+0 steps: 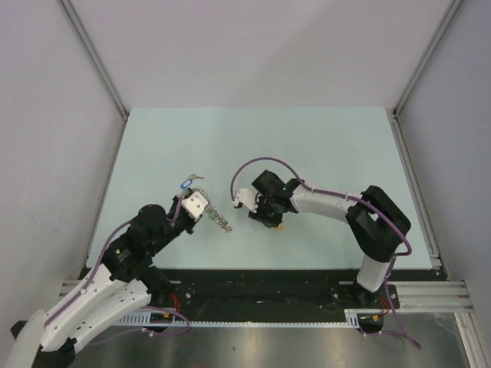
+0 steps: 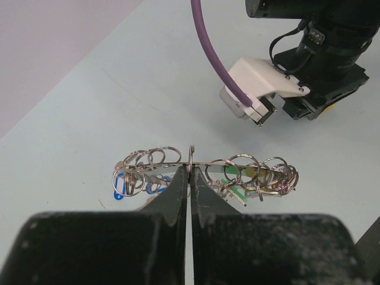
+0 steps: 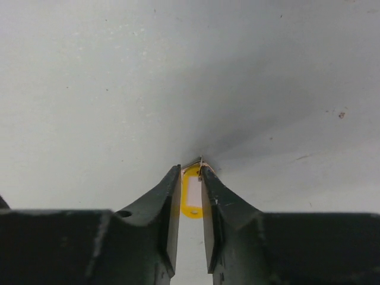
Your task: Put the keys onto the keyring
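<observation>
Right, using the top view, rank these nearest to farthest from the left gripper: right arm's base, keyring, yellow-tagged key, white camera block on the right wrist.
1. keyring, clamped in the left gripper itself.
2. white camera block, just right of it.
3. yellow-tagged key, further right, in the right gripper.
4. right arm's base, near right edge.

Left gripper [image 2: 190, 176] pinched tight on the keyring [image 2: 240, 161], ring edge-on and level, hung with small split rings, blue tags [image 2: 122, 184] left, green tag [image 2: 232, 174] right, white camera housing [image 2: 261, 86] and purple cable [image 2: 212, 53] beyond.
</observation>
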`<state>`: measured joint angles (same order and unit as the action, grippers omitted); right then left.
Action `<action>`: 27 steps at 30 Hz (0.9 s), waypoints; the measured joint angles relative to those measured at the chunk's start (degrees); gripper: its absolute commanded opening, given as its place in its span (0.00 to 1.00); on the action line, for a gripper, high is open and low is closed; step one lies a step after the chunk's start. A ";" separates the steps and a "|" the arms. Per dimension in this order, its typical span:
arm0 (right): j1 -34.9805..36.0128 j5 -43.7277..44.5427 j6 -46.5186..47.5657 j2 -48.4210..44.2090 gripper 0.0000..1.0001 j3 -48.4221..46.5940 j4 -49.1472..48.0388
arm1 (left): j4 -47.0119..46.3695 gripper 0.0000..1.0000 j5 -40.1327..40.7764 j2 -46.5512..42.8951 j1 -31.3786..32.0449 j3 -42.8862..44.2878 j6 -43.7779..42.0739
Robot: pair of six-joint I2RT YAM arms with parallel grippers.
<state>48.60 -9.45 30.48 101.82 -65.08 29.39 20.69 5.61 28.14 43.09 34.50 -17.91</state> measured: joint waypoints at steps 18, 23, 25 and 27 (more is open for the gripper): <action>-7.91 -12.48 -5.68 -12.76 0.32 13.99 -13.75 | -0.07 0.01 -0.35 0.90 -0.15 -0.04 0.00; -8.35 -12.46 -7.56 -12.44 0.31 15.61 -16.90 | -0.11 0.01 -0.39 1.11 -0.15 -0.07 0.00; -8.39 -12.15 -8.50 -12.39 0.31 15.80 -18.32 | -0.11 0.01 -0.39 1.11 -0.15 -0.07 0.00; -8.41 -11.78 -9.60 -12.33 0.30 15.80 -19.58 | -0.15 0.01 -0.39 1.11 -0.15 -0.07 0.00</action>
<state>40.18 -21.23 20.88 89.49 -49.28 9.80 20.53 5.21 29.26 42.94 34.44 -17.91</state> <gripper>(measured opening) 0.308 0.010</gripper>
